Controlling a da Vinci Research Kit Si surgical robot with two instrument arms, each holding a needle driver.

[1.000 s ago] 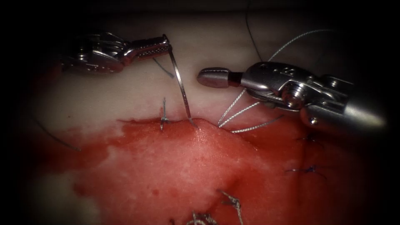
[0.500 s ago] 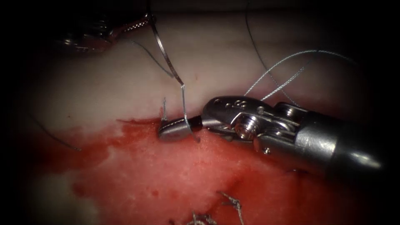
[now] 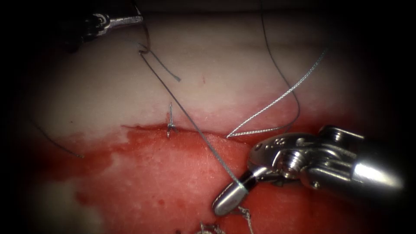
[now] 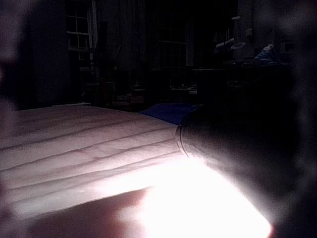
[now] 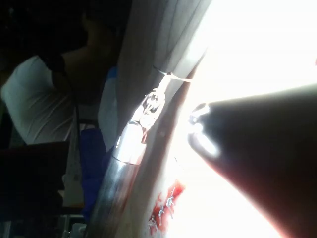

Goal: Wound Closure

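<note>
My left tool (image 3: 130, 20) is at the far upper left, its jaws shut on the curved needle (image 3: 146, 40) near the needle's upper end. The needle hangs free above the pale tissue (image 3: 225, 69), out of the tissue. From its lower end, thread (image 3: 190, 121) runs taut and diagonally across the cut (image 3: 143, 127) to my right tool (image 3: 232, 195). That tool lies low on the red-stained tissue with the thread looped round its shut jaws. A second braided strand (image 3: 277, 99) loops up from the cut's edge. The left tool (image 5: 157, 87) also shows in the right wrist view.
A tied stitch (image 3: 170, 125) with short cut ends stands on the cut left of the taut thread. More knotted thread ends (image 3: 243, 212) lie by the right tool's tip. A dark thread (image 3: 277, 69) curves down from the top. Red fluid (image 3: 173, 173) covers the near tissue.
The left tool rose up and left, drawing the needle out of the tissue with thread following. The right tool went from the cut's edge down to the red area, now pulling the thread, hooked round its shut jaws.
</note>
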